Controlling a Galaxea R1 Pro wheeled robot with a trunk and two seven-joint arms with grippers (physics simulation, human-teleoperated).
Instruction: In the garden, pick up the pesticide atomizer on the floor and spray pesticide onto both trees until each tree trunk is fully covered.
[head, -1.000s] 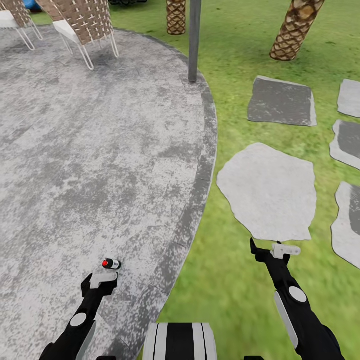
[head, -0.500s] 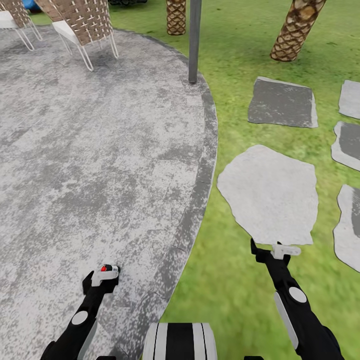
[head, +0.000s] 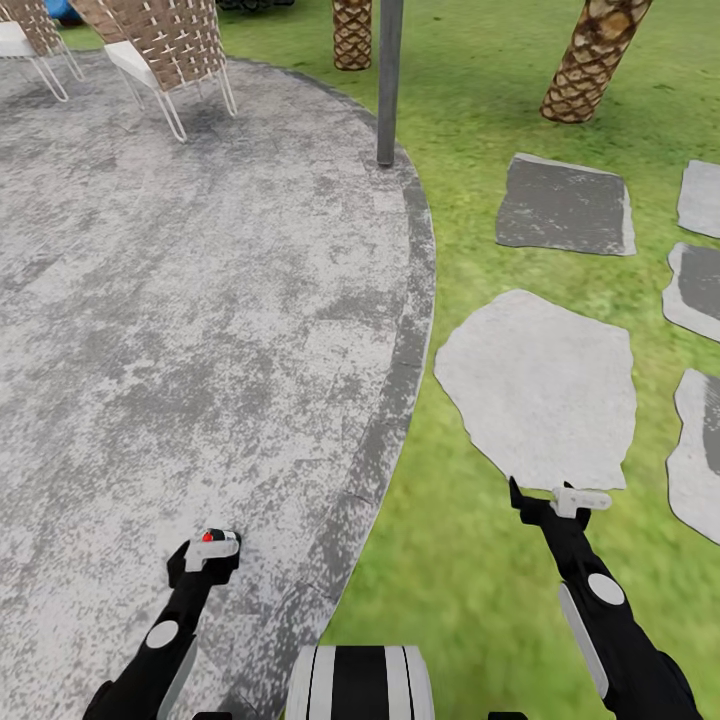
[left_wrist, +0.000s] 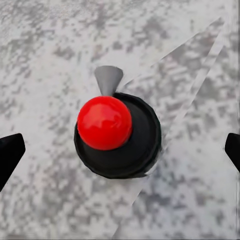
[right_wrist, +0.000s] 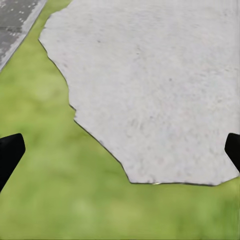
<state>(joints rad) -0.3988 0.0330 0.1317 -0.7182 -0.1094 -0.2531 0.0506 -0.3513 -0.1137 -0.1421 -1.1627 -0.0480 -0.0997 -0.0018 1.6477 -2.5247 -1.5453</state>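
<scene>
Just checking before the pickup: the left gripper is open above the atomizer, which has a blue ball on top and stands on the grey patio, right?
Not quite: the left wrist view shows a red ball, not blue, on the atomizer. The left gripper is open above it, on the grey patio.

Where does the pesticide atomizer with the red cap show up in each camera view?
Head view: the pesticide atomizer sits low at left on the grey patio, at the left gripper.
Left wrist view: atomizer centred between the open fingers, seen from above.
Right wrist view: not in it.
Shared landmark: the mottled patio.
</scene>
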